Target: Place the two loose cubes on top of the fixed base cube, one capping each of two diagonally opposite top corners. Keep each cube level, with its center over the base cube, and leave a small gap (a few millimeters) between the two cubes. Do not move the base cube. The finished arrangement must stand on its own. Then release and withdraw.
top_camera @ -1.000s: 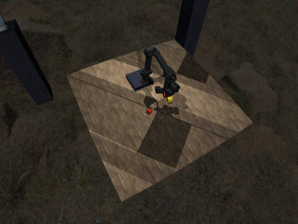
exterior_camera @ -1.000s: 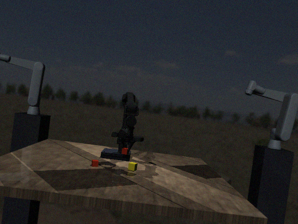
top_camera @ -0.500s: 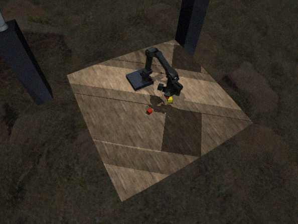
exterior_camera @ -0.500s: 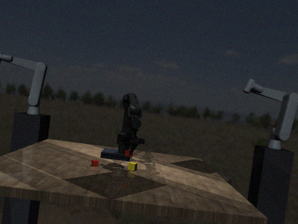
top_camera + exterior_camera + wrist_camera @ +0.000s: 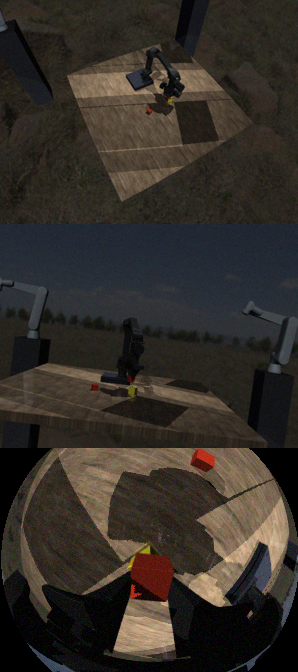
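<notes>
My gripper (image 5: 169,96) (image 5: 131,377) (image 5: 150,577) is shut on a red cube (image 5: 130,379) (image 5: 152,573) and holds it in the air above and close to the yellow base cube. In the top view only a sliver of this held cube shows under the fingers. The yellow base cube (image 5: 170,100) (image 5: 132,390) stands on the table. In the wrist view most of the yellow cube (image 5: 146,550) is hidden behind the held cube. The second red cube (image 5: 149,111) (image 5: 95,387) (image 5: 203,460) lies on the table, away from the base cube.
The wooden table (image 5: 130,130) (image 5: 62,397) has dark shadow patches across it. The arm's dark base plate (image 5: 139,79) (image 5: 115,378) (image 5: 252,573) sits behind the cubes. Two grey arms stand on dark pedestals (image 5: 23,63) (image 5: 271,405) beyond the table's sides.
</notes>
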Available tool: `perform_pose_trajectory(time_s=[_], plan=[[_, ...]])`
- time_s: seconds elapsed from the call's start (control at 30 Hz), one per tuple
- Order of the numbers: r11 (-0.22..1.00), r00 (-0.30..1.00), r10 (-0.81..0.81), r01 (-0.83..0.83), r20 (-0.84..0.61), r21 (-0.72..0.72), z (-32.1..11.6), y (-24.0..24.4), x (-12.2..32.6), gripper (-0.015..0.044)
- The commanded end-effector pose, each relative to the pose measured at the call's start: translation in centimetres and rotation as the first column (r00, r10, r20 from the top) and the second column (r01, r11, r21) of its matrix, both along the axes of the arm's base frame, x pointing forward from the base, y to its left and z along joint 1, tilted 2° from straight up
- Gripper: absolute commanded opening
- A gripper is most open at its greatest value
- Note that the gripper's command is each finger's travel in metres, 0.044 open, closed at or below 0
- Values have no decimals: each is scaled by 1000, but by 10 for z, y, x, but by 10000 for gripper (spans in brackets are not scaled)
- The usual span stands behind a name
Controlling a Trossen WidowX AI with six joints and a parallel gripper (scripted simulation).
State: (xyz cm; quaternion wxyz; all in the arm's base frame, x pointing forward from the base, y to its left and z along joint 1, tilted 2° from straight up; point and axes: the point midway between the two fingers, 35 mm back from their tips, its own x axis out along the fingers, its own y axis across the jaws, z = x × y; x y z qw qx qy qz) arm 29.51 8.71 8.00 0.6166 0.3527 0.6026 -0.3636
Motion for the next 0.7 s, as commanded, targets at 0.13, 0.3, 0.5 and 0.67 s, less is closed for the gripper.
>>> perform_pose_trajectory(time_s=[0.13, 0.3, 0.5, 0.67], plan=[[1000, 1000, -8, 8, 0, 5, -1, 1, 1, 105], [1000, 1000, -11, 11, 1, 5, -10, 2, 1, 105], [1000, 1000, -16, 16, 1, 5, -23, 2, 1, 105], [1000, 1000, -17, 17, 1, 5, -26, 2, 1, 105]])
